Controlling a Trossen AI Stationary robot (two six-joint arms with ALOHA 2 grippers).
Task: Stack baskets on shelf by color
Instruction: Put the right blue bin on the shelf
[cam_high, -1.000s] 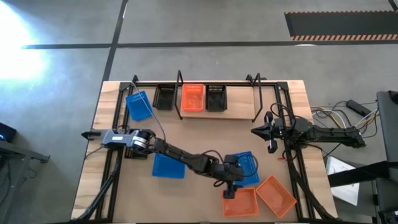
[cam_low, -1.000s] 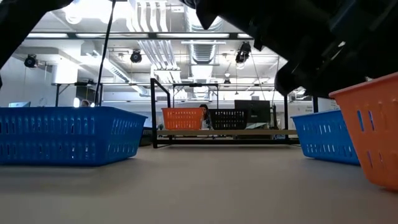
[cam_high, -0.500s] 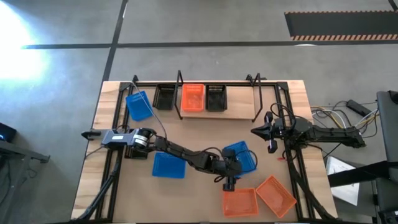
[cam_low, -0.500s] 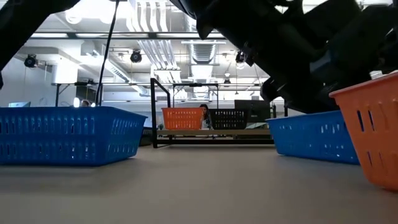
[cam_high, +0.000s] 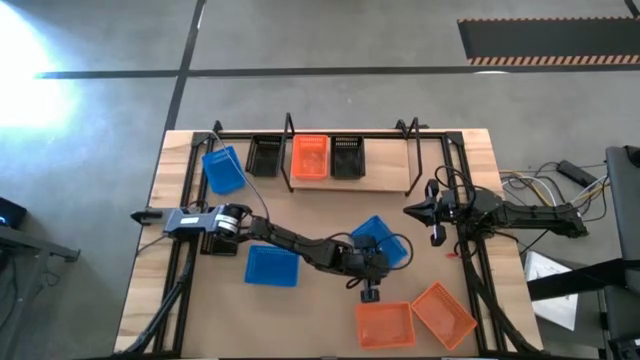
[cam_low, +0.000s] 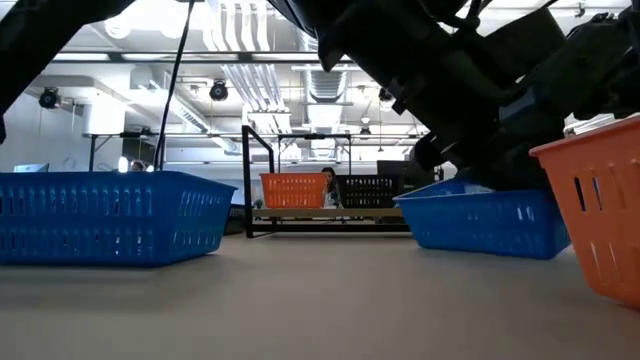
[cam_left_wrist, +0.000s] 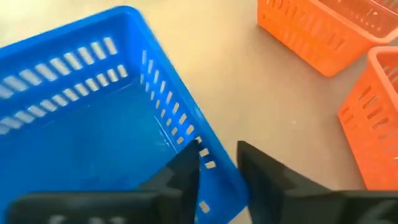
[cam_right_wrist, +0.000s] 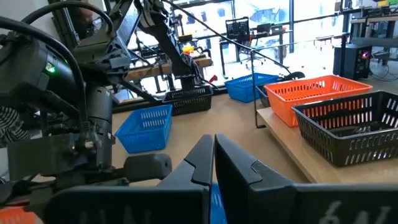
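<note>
A blue basket (cam_high: 381, 241) sits askew on the table, right of the middle. My left gripper (cam_high: 374, 266) is closing on its wall. Two orange baskets (cam_high: 385, 323) (cam_high: 443, 312) stand near the front edge. Two more blue baskets (cam_high: 271, 266) (cam_high: 222, 168) stand at the left. On the shelf (cam_high: 380, 180) at the far side rest a black basket (cam_high: 264, 155), an orange one (cam_high: 309, 157) and another black one (cam_high: 347, 157). My right gripper (cam_high: 408, 210) waits shut at the right. My left gripper is around the blue basket's side wall (cam_left_wrist: 208, 140), the one facing the orange baskets. One finger (cam_left_wrist: 185, 169) is inside the basket and the other (cam_left_wrist: 264, 177) outside. The fingers slant down from the table's left. The basket's bottom (cam_low: 480, 245) sits on the table.
Black wire posts (cam_high: 290, 150) (cam_high: 412, 155) rise from the shelf. Bare tabletop lies between the shelf and the askew basket. Cables (cam_high: 530, 185) trail off the table's right side, beside the right arm.
My left gripper has gone toward the table's far edge. The blue basket has slid along with it, away from the two orange baskets, and has turned about on the table.
</note>
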